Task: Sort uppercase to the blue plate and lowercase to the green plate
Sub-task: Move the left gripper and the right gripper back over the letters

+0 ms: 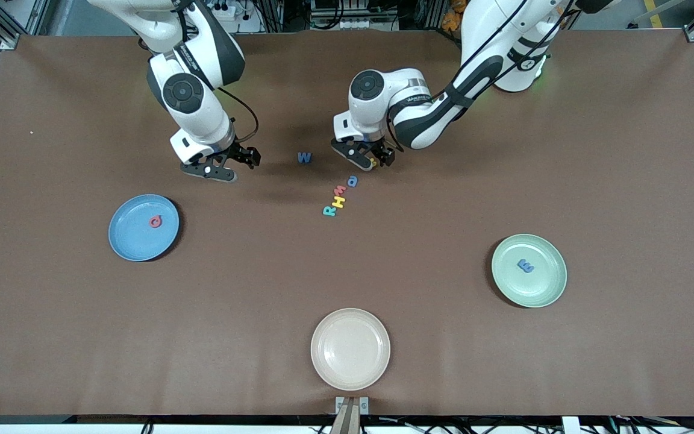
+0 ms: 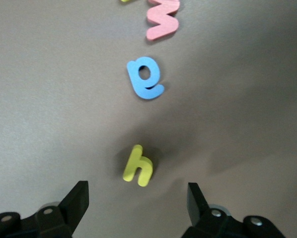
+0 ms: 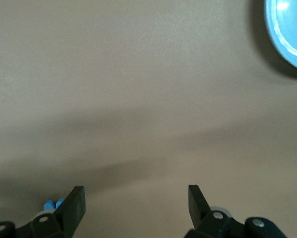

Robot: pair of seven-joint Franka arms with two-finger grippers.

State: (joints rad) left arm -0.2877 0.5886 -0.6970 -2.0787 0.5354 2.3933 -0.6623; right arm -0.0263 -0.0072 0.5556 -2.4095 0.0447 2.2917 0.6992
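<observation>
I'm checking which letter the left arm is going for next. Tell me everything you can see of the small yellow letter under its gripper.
The small yellow letter is a thick, matte, foam-looking piece, yellow-green, shaped like a lowercase h or y depending on how it is read. It lies flat on the brown table, casting a soft shadow. It sits at the end of the letter row farthest from the front camera, next to the light blue "a" without touching it. The left gripper is right above it, fingers open on either side; nothing touches it.
</observation>
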